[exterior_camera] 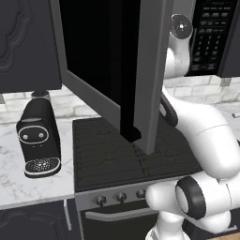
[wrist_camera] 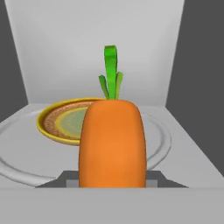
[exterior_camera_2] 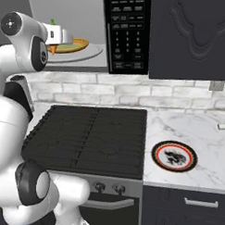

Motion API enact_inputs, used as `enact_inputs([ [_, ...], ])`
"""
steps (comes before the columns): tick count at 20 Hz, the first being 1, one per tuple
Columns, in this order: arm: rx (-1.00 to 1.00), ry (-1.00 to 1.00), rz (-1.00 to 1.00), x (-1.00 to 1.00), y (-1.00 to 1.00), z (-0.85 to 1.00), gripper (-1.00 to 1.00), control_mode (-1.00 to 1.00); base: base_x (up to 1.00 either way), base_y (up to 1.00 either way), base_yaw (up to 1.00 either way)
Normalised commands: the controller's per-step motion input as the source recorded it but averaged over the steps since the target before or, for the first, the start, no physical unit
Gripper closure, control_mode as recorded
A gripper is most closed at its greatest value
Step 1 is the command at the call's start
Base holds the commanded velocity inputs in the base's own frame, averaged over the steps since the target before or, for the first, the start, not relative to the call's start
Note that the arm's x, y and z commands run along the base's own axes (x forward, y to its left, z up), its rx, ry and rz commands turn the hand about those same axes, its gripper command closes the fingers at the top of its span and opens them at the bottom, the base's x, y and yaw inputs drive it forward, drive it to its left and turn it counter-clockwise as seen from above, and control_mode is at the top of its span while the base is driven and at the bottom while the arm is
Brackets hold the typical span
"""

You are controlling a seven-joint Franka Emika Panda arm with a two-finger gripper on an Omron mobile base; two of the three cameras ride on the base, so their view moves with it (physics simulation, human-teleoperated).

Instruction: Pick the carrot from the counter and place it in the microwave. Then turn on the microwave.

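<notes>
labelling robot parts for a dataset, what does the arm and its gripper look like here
The arm is glossy white, made of thick rounded segments, with dark grey rings and round caps at the joints. The gripper ends in a boxy white hand. No cables are visible.

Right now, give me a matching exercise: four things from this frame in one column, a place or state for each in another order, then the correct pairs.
Things:
1. carrot
2. microwave door
3. red-rimmed plate
4. coffee machine

Places or states:
A. on the marble counter, right of the stovetop
B. swung wide open
C. held in the gripper, at the microwave's opening
D. on the counter, left of the stovetop

Pairs: 1-C, 2-B, 3-A, 4-D
</notes>
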Motion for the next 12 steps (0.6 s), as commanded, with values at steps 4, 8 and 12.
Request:
enact_inputs([
  [4, 0.0, 0.0, 0.0, 0.26, 0.08, 0.0, 1.0, -1.0, 0.0, 0.0, 0.0],
  [8, 0.0, 0.0, 0.0, 0.27, 0.18, 0.0, 1.0, -1.0, 0.0, 0.0, 0.0],
  [12, 0.0, 0.0, 0.0, 0.3, 0.15, 0.0, 1.0, -1.0, 0.0, 0.0, 0.0],
])
